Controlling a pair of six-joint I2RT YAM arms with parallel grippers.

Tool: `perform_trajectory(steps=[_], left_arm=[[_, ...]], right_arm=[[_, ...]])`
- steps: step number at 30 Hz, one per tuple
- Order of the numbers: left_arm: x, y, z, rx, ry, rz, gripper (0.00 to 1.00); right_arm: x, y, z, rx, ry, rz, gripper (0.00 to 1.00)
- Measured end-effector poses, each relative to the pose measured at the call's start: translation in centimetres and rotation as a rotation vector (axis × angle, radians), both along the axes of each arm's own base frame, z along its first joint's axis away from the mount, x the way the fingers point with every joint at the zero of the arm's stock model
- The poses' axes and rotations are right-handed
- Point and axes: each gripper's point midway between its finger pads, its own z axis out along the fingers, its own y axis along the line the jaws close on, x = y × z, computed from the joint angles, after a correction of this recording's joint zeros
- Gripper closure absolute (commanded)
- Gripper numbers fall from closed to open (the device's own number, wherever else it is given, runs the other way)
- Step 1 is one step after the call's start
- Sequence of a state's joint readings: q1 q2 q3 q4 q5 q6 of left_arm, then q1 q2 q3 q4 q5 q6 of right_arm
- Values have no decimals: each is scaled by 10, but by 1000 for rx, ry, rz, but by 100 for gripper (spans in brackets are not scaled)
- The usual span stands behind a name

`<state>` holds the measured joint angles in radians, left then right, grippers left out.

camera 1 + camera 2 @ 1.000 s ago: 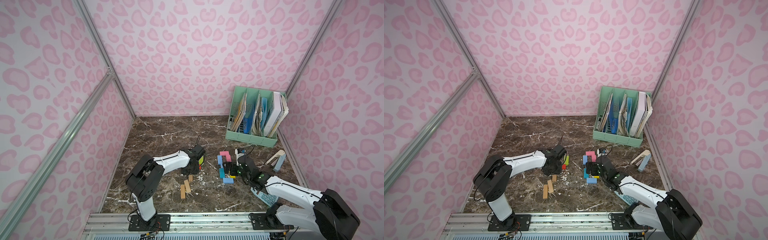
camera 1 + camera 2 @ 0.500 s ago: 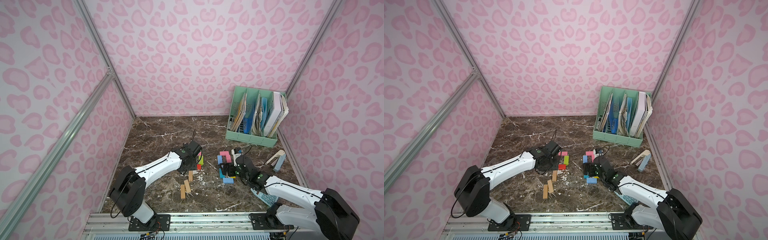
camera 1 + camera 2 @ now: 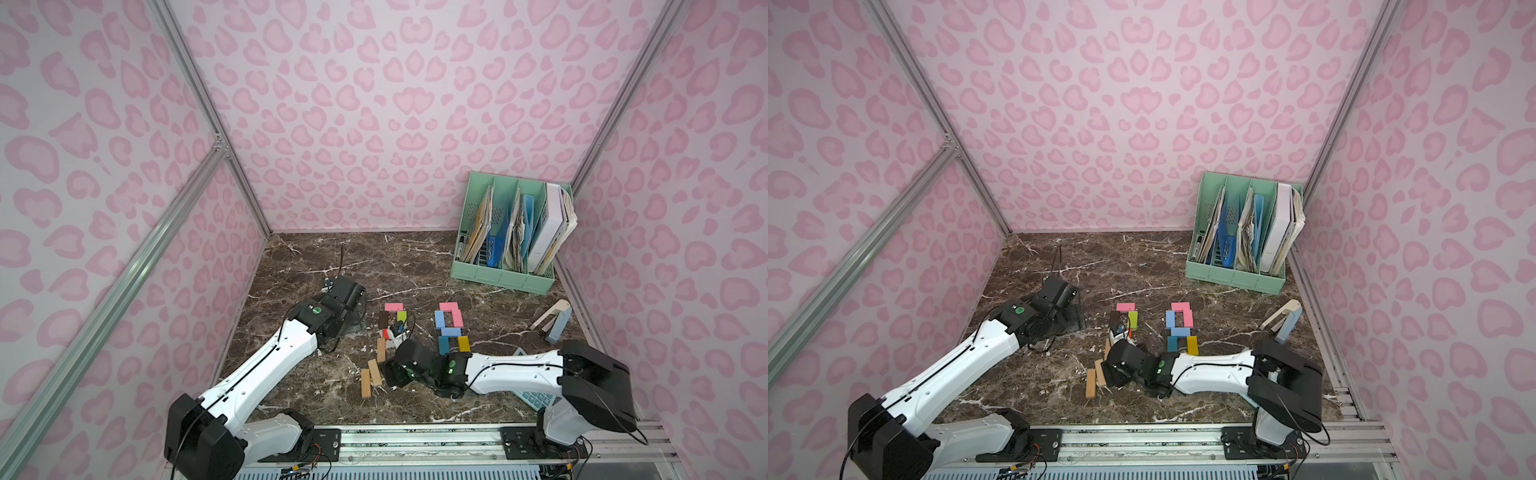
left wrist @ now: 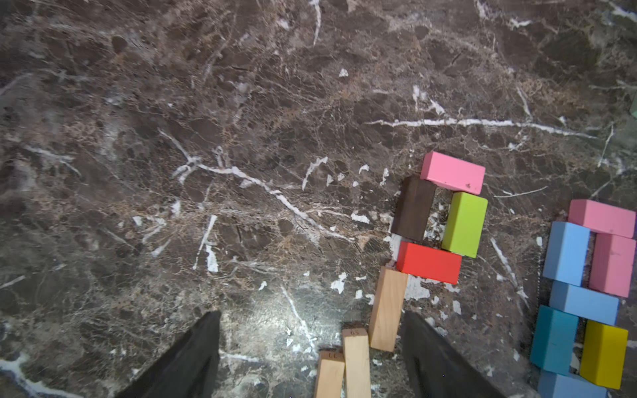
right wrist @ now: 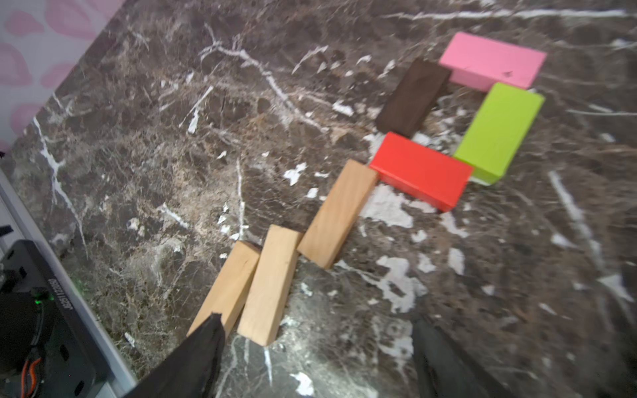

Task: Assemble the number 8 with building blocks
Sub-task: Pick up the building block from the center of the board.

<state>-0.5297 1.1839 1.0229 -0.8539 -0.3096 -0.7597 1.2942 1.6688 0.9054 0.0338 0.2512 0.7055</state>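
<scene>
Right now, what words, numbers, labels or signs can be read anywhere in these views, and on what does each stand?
"65", as far as it can be made out: faint stamp on the end of a tan block.
Stamp on the neighbouring tan block: too faint to read.
White serial print on the black plate at the table edge: blurred.
Calculator keys: too small.

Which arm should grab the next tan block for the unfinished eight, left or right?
Right. The right fingers, open, hover beside the two loose tan blocks; the left fingers, also open, sit farther away, off to the side of the half-built eight.
</scene>
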Motion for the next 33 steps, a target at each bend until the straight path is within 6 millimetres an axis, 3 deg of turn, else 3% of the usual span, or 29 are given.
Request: perform_trajectory(steps=[4, 7, 18, 28, 33], left_arm=[[-5, 14, 9, 22, -33, 8, 8], [-10, 19, 10, 31, -42, 14, 8], [-12, 25, 19, 52, -61, 5, 4], [-14, 30, 21, 79, -61, -2, 3], [-12, 32, 25, 92, -69, 1, 3]], right_arm=[[-9, 21, -15, -47, 24, -2, 22], [-11, 26, -22, -79, 35, -17, 28], [-11, 23, -44, -171, 65, -53, 41], [-14, 28, -52, -187, 82, -42, 50], [-17, 32, -54, -209, 81, -31, 63]])
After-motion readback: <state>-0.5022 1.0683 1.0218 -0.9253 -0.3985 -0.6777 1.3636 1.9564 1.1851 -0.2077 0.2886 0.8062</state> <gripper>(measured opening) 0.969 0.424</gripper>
